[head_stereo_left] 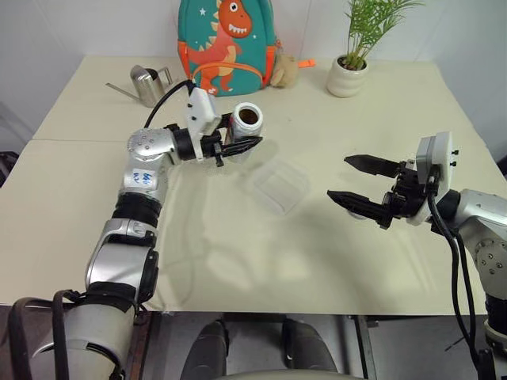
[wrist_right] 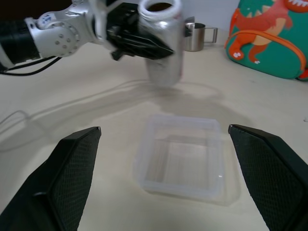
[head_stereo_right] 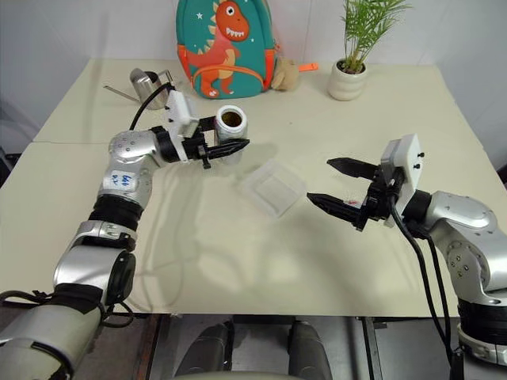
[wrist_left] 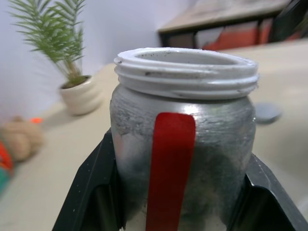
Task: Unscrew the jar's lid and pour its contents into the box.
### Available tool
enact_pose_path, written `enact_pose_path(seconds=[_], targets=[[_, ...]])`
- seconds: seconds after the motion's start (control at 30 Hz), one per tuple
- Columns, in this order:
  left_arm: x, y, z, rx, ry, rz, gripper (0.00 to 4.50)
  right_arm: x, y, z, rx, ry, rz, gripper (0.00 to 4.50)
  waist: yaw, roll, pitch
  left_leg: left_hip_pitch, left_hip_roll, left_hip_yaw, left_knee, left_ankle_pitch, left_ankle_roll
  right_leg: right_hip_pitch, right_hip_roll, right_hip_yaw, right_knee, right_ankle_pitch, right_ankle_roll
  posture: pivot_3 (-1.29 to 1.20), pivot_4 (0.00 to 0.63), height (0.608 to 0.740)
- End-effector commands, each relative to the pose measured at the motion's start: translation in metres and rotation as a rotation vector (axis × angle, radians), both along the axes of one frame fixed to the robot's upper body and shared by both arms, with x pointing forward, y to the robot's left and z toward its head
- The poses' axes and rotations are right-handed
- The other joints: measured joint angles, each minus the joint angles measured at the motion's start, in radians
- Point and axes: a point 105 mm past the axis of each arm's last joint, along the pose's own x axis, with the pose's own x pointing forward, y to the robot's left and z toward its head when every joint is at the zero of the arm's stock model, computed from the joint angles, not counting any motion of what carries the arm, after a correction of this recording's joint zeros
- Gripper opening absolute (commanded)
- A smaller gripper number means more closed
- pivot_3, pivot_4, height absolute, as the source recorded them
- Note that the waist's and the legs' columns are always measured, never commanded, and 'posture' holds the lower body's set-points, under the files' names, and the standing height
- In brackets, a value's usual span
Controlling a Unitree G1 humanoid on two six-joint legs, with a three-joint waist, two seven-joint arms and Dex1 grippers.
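My left jaws (head_stereo_left: 242,147) pinch the open jar (head_stereo_left: 247,121) above the table (head_stereo_left: 380,119), just left of the empty box (head_stereo_left: 280,186) — my right jaws (head_stereo_left: 366,183) spread wide, holding nothing.

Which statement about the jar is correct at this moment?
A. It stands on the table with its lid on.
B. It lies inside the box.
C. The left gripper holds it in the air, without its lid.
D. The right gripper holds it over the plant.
C: the left gripper clamps the jar above the table, its threaded mouth uncovered; the box is empty.
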Motion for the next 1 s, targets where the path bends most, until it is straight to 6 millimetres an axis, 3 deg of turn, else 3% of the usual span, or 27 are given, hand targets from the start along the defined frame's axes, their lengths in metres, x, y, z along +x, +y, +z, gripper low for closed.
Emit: enact_pose_path(seconds=[0.03,0.37,0.6,0.77,0.87,1.0], targets=[[-0.005,-0.018,0.022,0.082,-0.314,0.012,1.95,-0.007,0.0,0.007,-0.009,-0.029,-0.005,4.47,0.008,-0.001,0.0,0.0,0.0,0.001,0.0,0.0,0.0,0.0,0.0,0.0,-0.001,0.0,0.0,0.0,0.15,0.74],[0.001,-0.05,0.013,0.514,-1.131,0.113,1.95,-0.012,0.002,0.004,0.013,-0.025,-0.051,4.47,0.023,-0.002,0.001,0.0,0.0,0.004,0.001,-0.001,0.0,0.0,0.0,0.003,-0.007,0.002,0.004,0.0,0.15,0.74],[-0.003,-0.073,0.014,0.608,-1.752,0.009,1.95,-0.013,0.007,0.003,0.042,-0.02,-0.066,4.47,0.024,-0.003,0.002,-0.001,-0.001,0.006,0.0,-0.001,0.001,0.0,-0.001,0.004,-0.008,0.003,0.005,0.0,0.15,0.74],[-0.008,-0.083,0.025,0.587,-2.038,-0.019,1.95,-0.014,0.009,0.004,0.068,-0.021,-0.072,4.47,0.021,-0.003,0.002,-0.001,-0.001,0.006,0.0,-0.001,0.0,0.0,0.0,0.004,-0.006,0.003,0.005,0.0,0.15,0.74],[-0.012,-0.09,0.031,0.574,-2.122,-0.043,1.95,-0.013,0.011,0.004,0.079,-0.019,-0.074,4.47,0.022,-0.004,0.002,-0.002,-0.001,0.006,0.0,-0.002,0.0,0.0,0.0,0.004,-0.006,0.002,0.005,0.0,0.15,0.74],[-0.015,-0.093,0.025,0.588,-2.191,-0.118,1.95,-0.012,0.012,0.003,0.091,-0.02,-0.077,4.47,0.021,-0.004,0.003,-0.002,-0.001,0.007,0.0,-0.002,-0.001,0.0,-0.001,0.004,-0.007,0.002,0.005,0.0,0.15,0.74]])
